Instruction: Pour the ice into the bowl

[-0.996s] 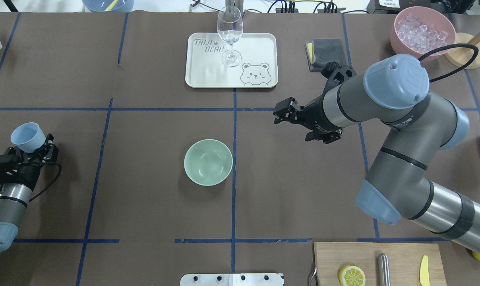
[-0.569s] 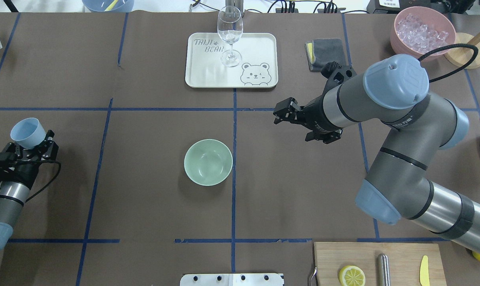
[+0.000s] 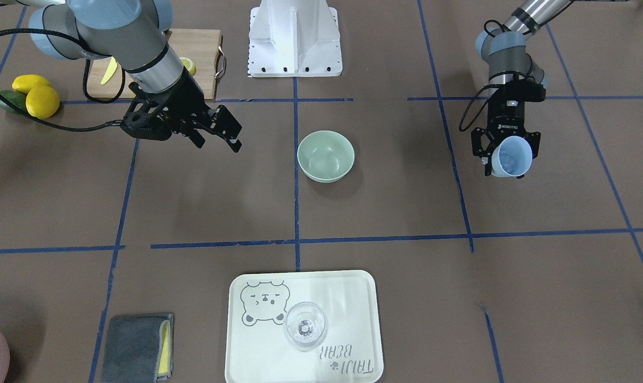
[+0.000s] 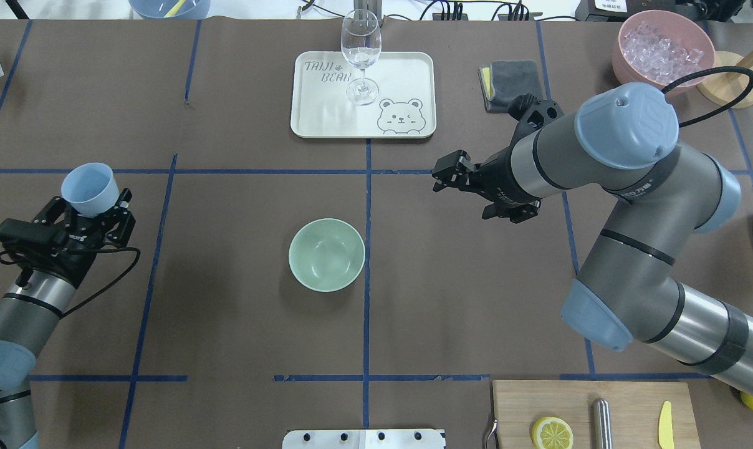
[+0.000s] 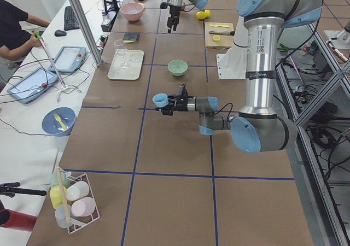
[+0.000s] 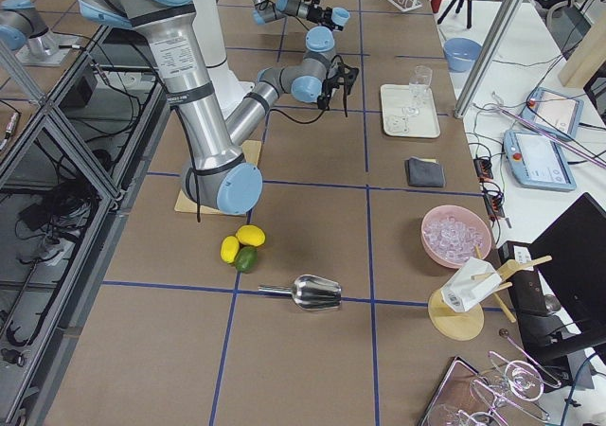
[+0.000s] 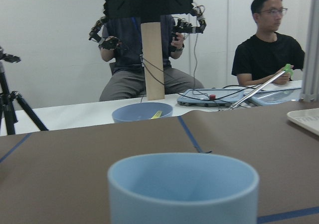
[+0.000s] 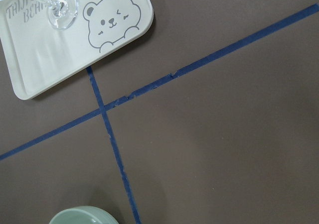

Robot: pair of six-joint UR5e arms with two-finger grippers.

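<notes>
The pale mint-green bowl stands upright in the middle of the table; it also shows in the front-facing view and at the bottom edge of the right wrist view. My left gripper is shut on a light blue cup and holds it above the table, well to the left of the bowl. The cup shows at the bottom of the left wrist view. Faint glassy ice shows inside the cup in the front-facing view. My right gripper is open and empty, hovering right of and beyond the bowl.
A cream tray with a wine glass lies at the back centre. A pink bowl of ice cubes and a grey cloth are at the back right. A cutting board with a lemon half sits front right.
My left arm has carried the blue cup forward and to the right, nearer the bowl. The right arm has barely shifted. The bowl has not moved.
</notes>
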